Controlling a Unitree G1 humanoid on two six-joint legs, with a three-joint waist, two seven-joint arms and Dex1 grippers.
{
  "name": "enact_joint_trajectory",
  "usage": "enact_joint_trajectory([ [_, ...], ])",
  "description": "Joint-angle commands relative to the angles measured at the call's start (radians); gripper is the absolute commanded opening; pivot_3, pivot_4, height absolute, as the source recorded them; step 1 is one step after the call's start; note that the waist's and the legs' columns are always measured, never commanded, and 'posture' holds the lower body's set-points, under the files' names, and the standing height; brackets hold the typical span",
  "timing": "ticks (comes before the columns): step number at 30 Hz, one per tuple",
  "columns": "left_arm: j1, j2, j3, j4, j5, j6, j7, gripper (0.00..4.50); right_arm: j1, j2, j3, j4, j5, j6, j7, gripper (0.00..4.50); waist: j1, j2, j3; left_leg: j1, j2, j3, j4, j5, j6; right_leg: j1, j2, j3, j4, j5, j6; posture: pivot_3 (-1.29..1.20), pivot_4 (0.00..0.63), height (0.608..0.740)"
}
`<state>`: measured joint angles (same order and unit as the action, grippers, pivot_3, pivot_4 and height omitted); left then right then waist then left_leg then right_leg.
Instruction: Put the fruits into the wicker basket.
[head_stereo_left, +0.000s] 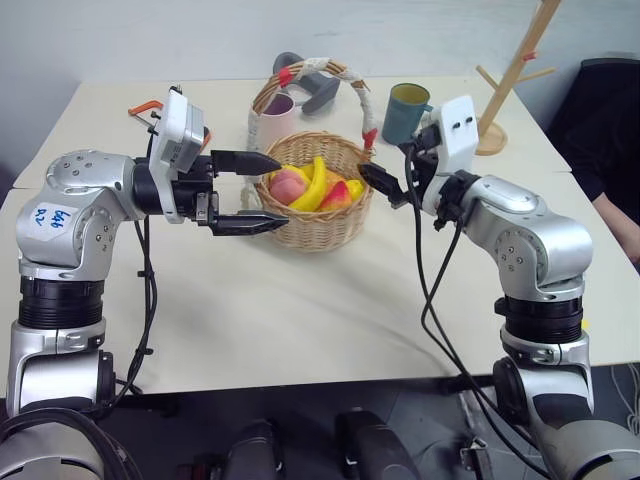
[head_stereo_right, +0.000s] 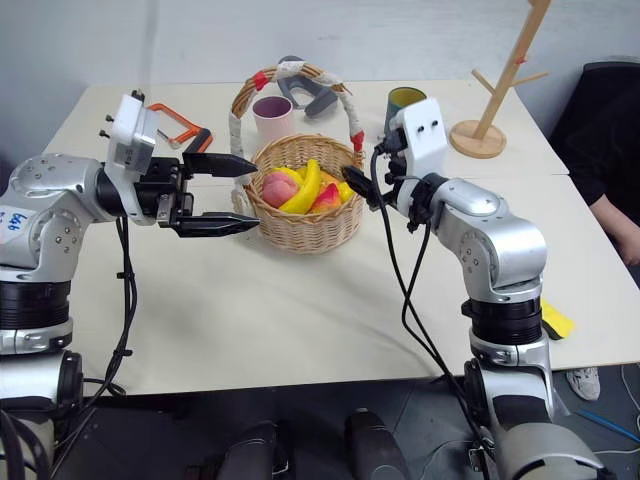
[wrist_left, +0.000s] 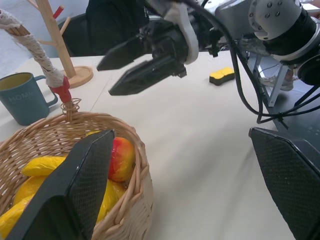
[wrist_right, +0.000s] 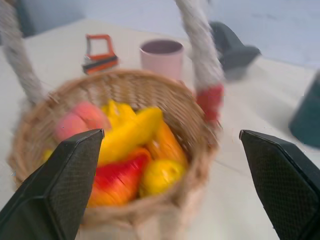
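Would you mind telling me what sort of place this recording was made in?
Probably an indoor lab or office workspace: a plain beige table against a bare wall, set out with a round wicker basket of fruits, a wooden peg stand and an orange clamp.

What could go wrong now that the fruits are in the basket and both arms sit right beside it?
1. The left gripper, fingers open, hovers by the wicker basket, above its rim; moving carelessly could knock or tip it.
2. The right gripper is close to the handle and could snag it.
3. The banana is heaped high and could roll out if the basket is jolted.
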<state>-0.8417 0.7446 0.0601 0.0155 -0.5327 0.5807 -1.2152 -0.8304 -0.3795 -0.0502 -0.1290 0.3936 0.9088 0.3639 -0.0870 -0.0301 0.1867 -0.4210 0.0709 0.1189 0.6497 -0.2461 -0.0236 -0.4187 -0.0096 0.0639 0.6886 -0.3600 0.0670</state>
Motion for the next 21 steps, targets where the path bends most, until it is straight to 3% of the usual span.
enact_joint_trajectory([
  [1, -0.029, 0.005, 0.014, -0.012, -0.012, -0.013, -0.001, 4.5, -0.081, 0.038, 0.006, 0.09, -0.032, -0.099, -0.007, 4.49, -0.002, 0.0, 0.0, 0.0, 0.001, 0.0, 0.0, 0.0, -0.001, 0.0, 0.001, 0.0, 0.0, 0.0, 0.0, 0.0, 0.15, 0.74],
  [10, -0.065, -0.04, 0.019, -0.011, -0.017, -0.009, 0.047, 4.5, -0.271, 0.137, 0.037, 0.633, -0.157, -0.436, 0.02, 4.49, 0.001, 0.0, 0.0, 0.0, 0.0, 0.0, -0.001, 0.002, -0.002, -0.002, 0.0, 0.0, 0.001, -0.001, -0.001, 0.0, 0.15, 0.74],
  [13, -0.058, -0.044, 0.019, -0.021, -0.017, -0.008, 0.056, 4.5, -0.318, 0.156, 0.026, 0.772, -0.189, -0.558, 0.017, 3.91, 0.0, 0.0, 0.0, 0.0, 0.0, 0.0, -0.002, 0.002, -0.002, -0.002, 0.0, 0.0, 0.002, -0.001, -0.001, 0.0, 0.15, 0.74],
  [21, -0.04, -0.031, 0.034, -0.043, -0.028, 0.009, 0.069, 4.5, -0.358, 0.184, -0.007, 0.927, -0.208, -0.729, 0.007, 1.27, -0.003, 0.0, 0.0, 0.0, 0.001, 0.0, -0.002, 0.002, -0.003, -0.003, 0.0, 0.0, 0.002, -0.001, -0.001, 0.0, 0.15, 0.74],
])
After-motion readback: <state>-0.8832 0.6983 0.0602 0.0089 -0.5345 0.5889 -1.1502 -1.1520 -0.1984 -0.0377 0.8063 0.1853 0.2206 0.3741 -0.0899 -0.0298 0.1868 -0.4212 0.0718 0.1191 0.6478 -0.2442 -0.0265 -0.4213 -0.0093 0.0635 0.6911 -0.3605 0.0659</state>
